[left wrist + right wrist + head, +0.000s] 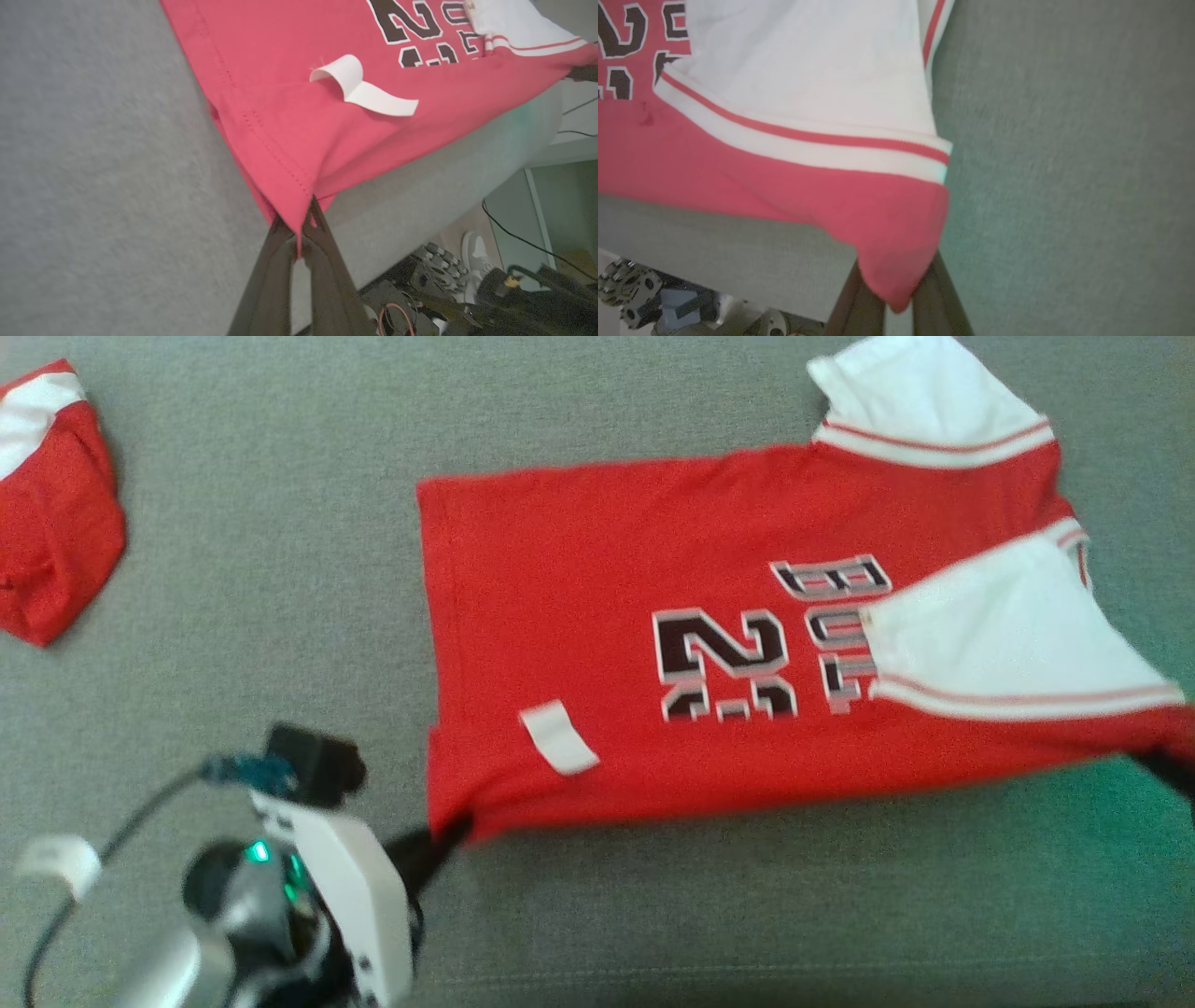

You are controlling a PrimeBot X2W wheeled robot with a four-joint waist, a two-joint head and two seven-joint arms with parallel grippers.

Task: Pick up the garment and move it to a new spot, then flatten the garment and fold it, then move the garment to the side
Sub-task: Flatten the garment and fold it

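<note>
Red-white jersey (597, 616) spread flat, near corners lifted.

Garment (579, 579) – red body, white sleeves w/ a thin red stripe thru the white cuff band; numerals & letters black, outlined white. Tag (558, 737) on the red is plain white. Surface (280, 569) grey, no pattern. 2nd cloth (56, 523) – red w/ white patch

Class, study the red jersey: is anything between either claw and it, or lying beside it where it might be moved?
Nothing separates them: the left claw and right claw are each shut on a near corner of the red jersey. On the grey surface to its left lies a second red garment, well apart.
</note>
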